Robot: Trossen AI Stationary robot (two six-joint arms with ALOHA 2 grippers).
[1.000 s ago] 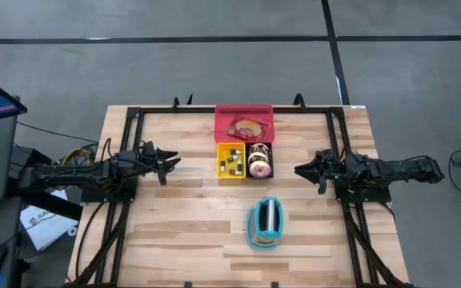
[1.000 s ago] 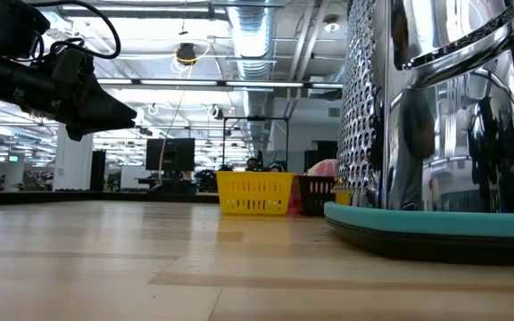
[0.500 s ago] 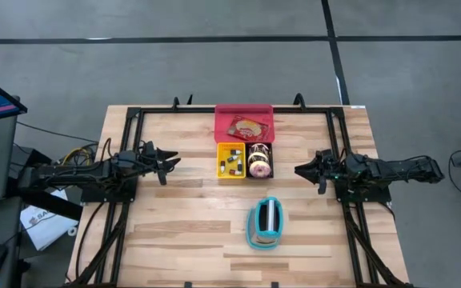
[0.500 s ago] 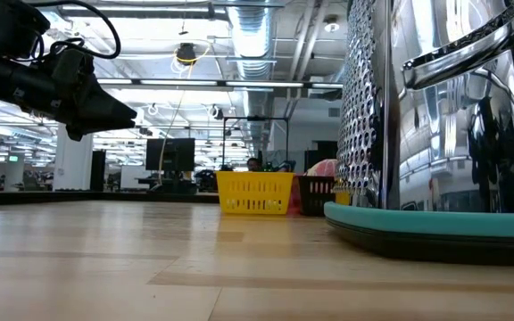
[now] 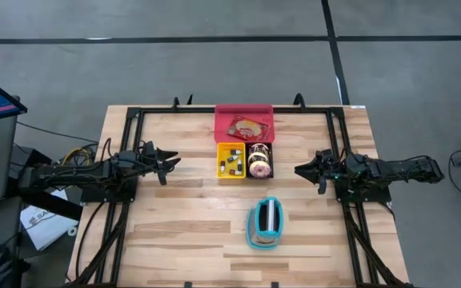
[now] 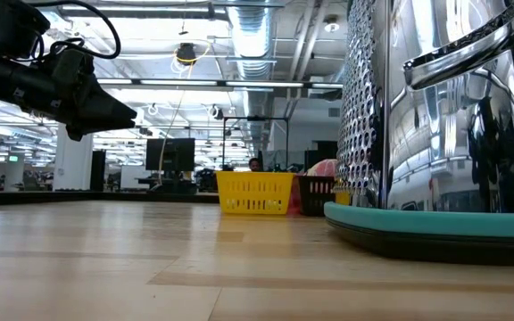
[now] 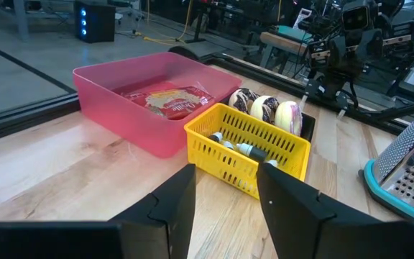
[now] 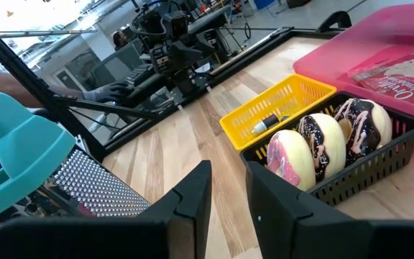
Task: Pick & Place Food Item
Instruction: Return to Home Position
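1. The wooden table is the biggest thing. A black frame runs around its edge.
2. The left arm lies low on the left side of the table. The left gripper points at the bins in the middle. Its fingers have a small gap between them and hold nothing.
3. The right arm lies low on the right side. The right gripper points back at the bins. Its fingers are also a little apart and hold nothing.
4. A shiny metal grater with a teal base stands alone on the near part of the table, apart from the bins.
5. The red bin sits at the far edge, in the middle.
6. The black bin sits just in front of the red bin, on the right.
7. The yellow bin sits right beside the black bin, on its left. Small things lie in it.
8. The red popcorn bag lies flat inside the red bin.
9. Three donuts stand in a row in the black bin. The pink donut is at one end. Two chocolate donuts are next to it.
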